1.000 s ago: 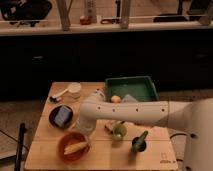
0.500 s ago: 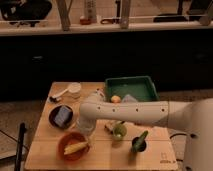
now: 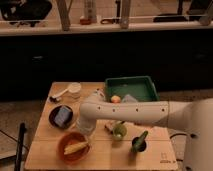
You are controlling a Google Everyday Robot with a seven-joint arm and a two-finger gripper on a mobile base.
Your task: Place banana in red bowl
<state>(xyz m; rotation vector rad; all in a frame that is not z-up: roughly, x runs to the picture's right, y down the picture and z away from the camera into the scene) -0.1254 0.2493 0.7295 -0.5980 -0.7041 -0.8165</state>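
The pale-yellow banana (image 3: pixel 76 147) lies inside the orange-red bowl (image 3: pixel 64 149) at the front left of the wooden table (image 3: pixel 102 160). My white arm reaches in from the right across the table. My gripper (image 3: pixel 85 131) hangs just above the bowl's right rim, right over the banana's far end. The arm's elbow leaves most of the gripper in view.
A dark dish with a blue block (image 3: pixel 62 116) sits behind the bowl. A white cup and spoon (image 3: pixel 73 90) stand at the back left. A green tray (image 3: pixel 132 89) holds a small orange fruit (image 3: pixel 116 99). A green cup (image 3: pixel 119 131) and a green vegetable (image 3: pixel 139 142) lie at centre right.
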